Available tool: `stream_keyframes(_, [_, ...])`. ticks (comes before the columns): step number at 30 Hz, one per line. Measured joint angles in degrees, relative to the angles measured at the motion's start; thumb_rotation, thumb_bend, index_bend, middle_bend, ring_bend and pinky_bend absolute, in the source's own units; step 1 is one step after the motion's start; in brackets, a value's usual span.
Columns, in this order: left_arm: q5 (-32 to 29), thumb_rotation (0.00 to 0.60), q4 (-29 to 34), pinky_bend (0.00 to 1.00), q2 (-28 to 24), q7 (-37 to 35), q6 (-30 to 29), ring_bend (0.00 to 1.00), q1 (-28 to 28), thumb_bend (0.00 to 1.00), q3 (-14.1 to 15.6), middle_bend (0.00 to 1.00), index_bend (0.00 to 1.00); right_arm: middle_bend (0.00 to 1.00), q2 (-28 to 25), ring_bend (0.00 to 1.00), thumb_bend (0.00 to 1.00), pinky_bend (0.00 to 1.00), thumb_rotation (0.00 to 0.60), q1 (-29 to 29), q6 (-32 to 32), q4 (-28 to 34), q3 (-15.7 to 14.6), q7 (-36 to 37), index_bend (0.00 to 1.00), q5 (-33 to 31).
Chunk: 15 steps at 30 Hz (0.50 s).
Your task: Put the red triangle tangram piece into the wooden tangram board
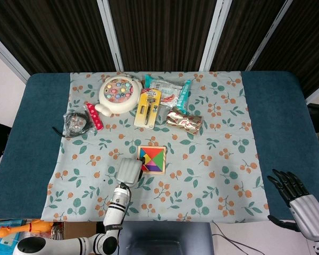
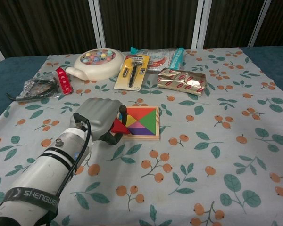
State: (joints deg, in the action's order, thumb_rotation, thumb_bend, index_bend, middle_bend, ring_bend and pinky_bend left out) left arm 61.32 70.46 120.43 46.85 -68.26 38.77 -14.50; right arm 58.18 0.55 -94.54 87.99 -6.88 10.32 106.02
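Observation:
My left hand (image 2: 100,119) (image 1: 128,170) grips the red triangle tangram piece (image 2: 119,126) over the left edge of the wooden tangram board (image 2: 142,123) (image 1: 153,160). The board lies on the floral cloth and holds coloured pieces in red, green, yellow, blue and purple. From the head view the hand hides the red triangle and the board's left edge. My right hand (image 1: 300,197) hovers open at the lower right, off the table's corner, with its dark fingers spread.
Behind the board lie a gold foil packet (image 2: 181,80), a razor card (image 2: 131,71), snack packets (image 2: 162,57), a round fishing toy (image 2: 96,63), a red strip (image 2: 63,79) and a black cable bundle (image 2: 37,87).

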Motion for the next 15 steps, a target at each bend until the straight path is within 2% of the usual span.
stream_keyframes(15, [-0.57, 0.6, 0.83, 1.0, -0.34, 0.76, -0.29, 1.0, 0.23, 0.41, 0.25, 1.0, 0.56, 0.0, 0.04, 0.0, 0.15, 0.0, 0.6, 0.06, 0.28, 0.22, -0.04, -0.47, 0.0, 0.03])
